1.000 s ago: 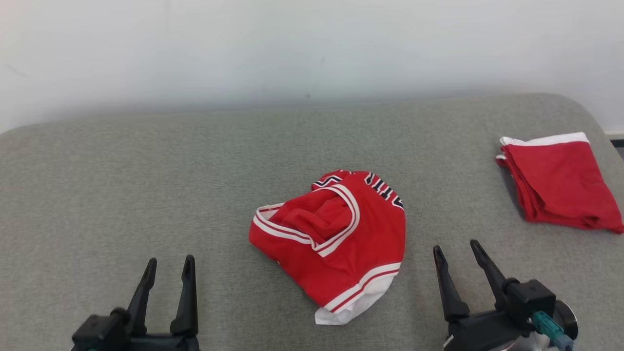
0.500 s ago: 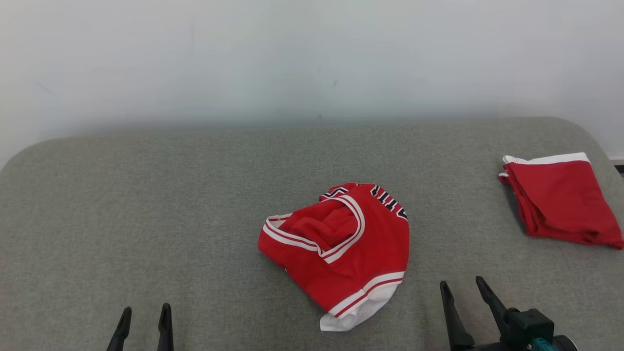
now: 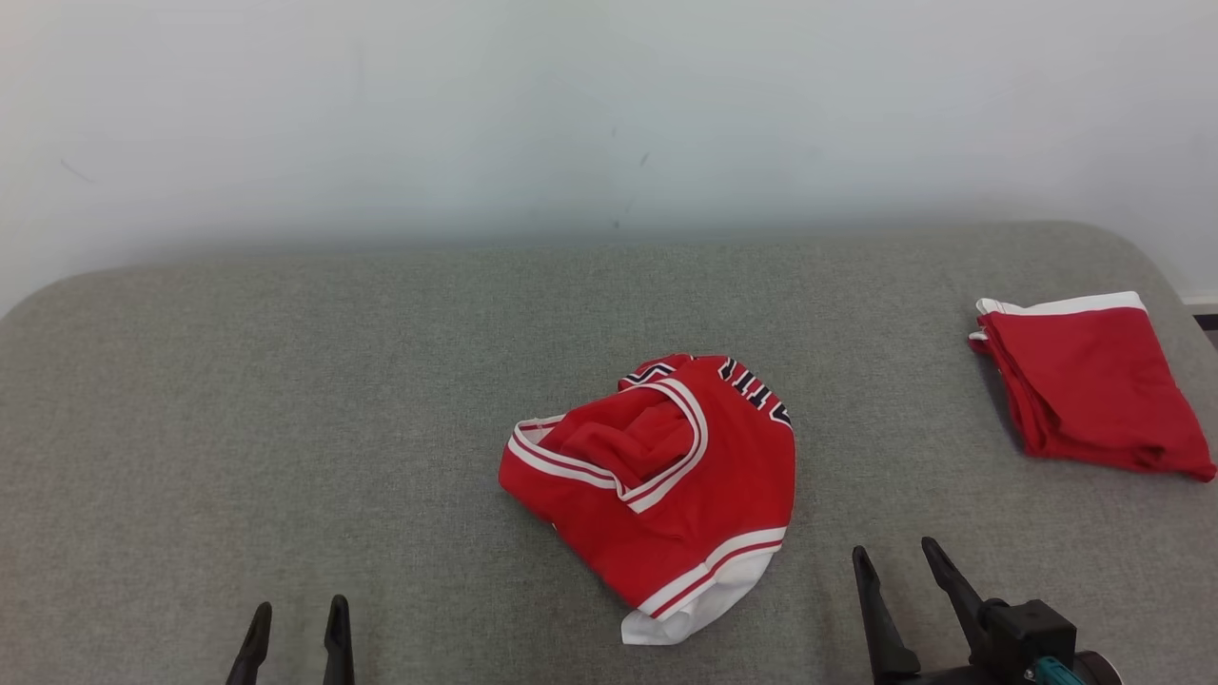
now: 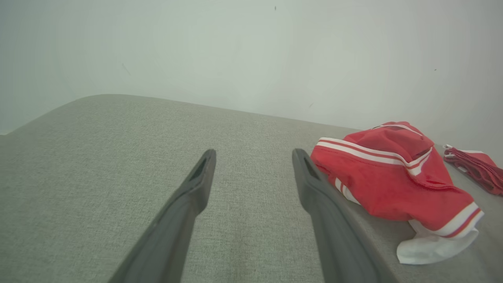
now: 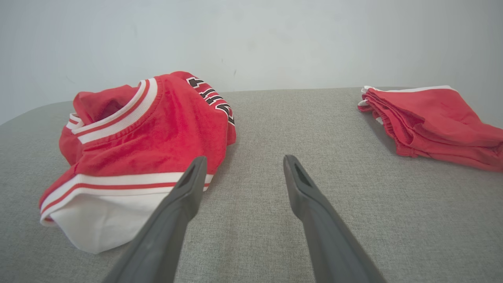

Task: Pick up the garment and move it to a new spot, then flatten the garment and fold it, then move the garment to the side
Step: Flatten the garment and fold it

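A crumpled red garment with white and red trim and dark lettering lies in a heap at the middle of the grey padded surface. It also appears in the left wrist view as the garment and in the right wrist view as the garment. My left gripper stands open at the lower left, well apart from the heap, with nothing between its fingers. My right gripper is open at the lower right, just right of the garment's white hem, also empty.
A second red cloth, folded with a white band, rests at the right edge of the surface; the folded cloth shows beyond my right fingers. A pale wall rises behind the surface's rounded far edge.
The head camera tilted up over the second, so everything slid down the picture and both grippers sank toward the bottom edge. The garment lies as before. Both grippers stay open.
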